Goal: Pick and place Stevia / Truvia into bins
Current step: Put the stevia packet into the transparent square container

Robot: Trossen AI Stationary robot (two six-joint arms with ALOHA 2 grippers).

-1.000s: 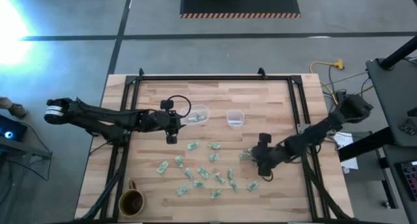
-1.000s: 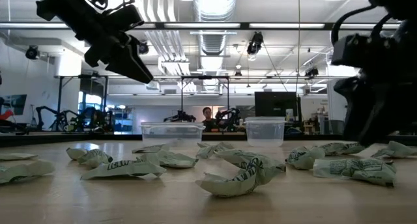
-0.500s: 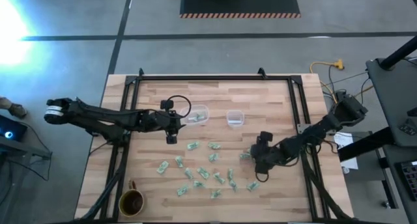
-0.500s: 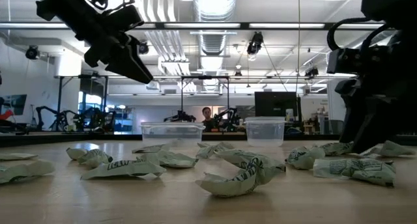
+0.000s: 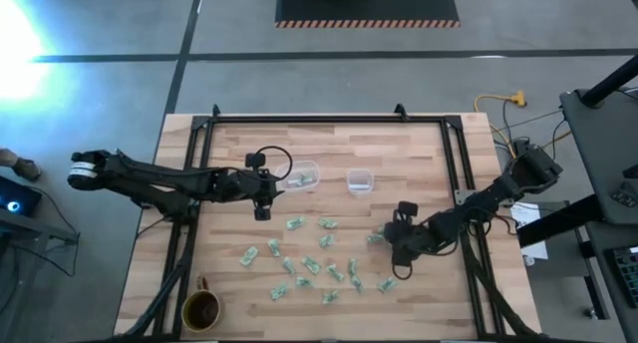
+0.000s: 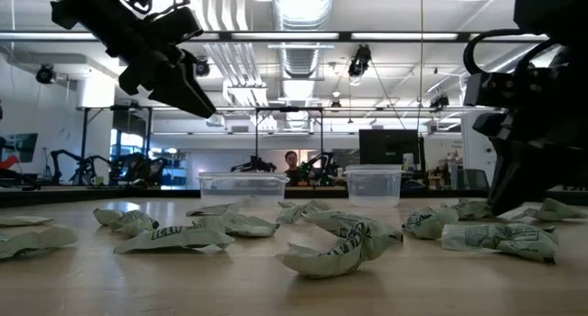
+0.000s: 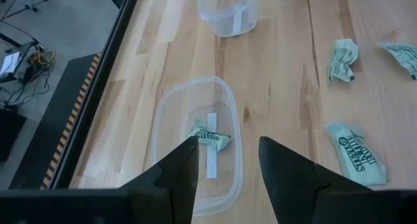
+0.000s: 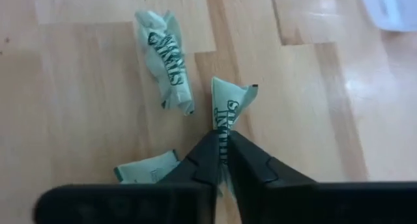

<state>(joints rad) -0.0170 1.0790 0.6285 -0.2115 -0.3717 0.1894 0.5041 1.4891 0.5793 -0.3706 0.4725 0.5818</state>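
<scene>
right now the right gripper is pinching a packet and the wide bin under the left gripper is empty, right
Not quite. The wide bin is not empty: the left wrist view shows one packet lying in it, below the open left gripper. The rest holds: the right gripper is shut on a packet.

Both arms (image 5: 169,182) matte black w/ jointed links, looped black cable, tapered black fingers (image 7: 176,178).

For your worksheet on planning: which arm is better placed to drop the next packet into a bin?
The right. Its claw is already shut on a Truvia packet, while the left claw hangs open and empty over the wider bin.
</scene>
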